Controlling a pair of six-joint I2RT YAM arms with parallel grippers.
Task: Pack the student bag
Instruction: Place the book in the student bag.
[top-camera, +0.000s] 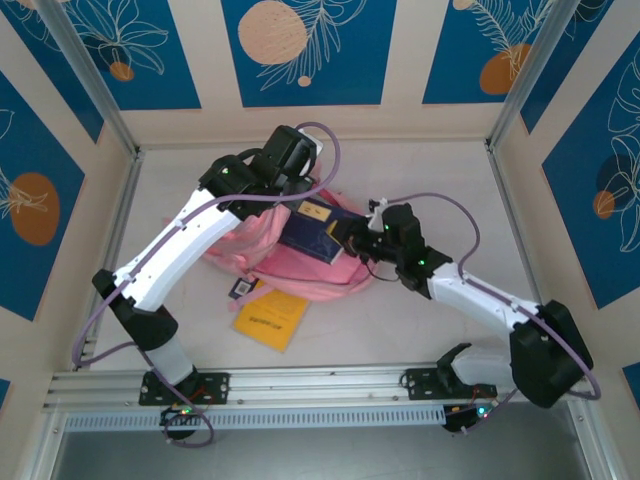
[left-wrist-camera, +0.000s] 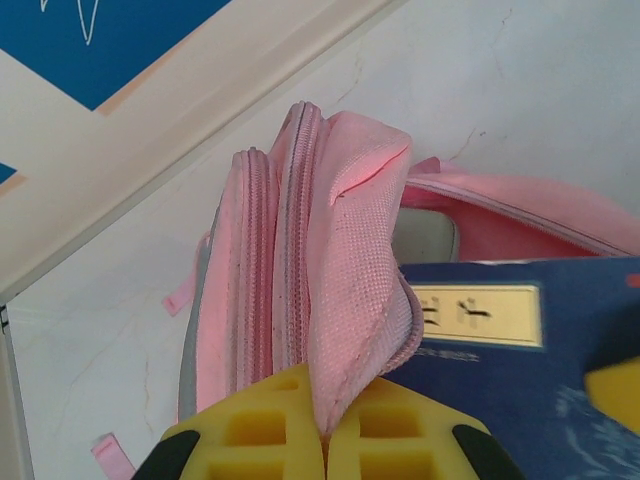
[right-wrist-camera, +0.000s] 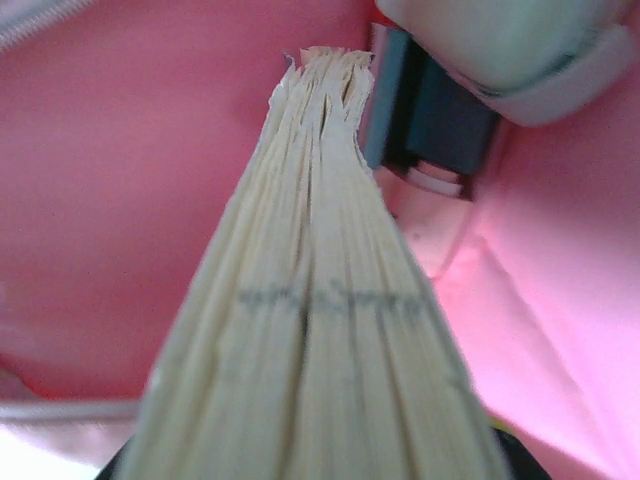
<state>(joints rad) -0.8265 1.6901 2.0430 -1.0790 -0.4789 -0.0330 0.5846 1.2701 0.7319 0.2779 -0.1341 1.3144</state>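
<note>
Student bag (top-camera: 245, 250) lies on the table (top-camera: 430, 180), book (top-camera: 312, 228) partway in its opening, booklet (top-camera: 268, 318) just in front. Left gripper (left-wrist-camera: 325, 438) pinches the bag's rim behind the book; right gripper (top-camera: 347, 238) grips the book from the right.

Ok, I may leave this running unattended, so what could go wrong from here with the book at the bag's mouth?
The left gripper pinches only a thin fold of the student bag at its rim; if it slips, the opening could collapse onto the blue book. The right gripper holds that book by one end, and its far page edges look splayed, so a corner might snag on the pink lining.
</note>
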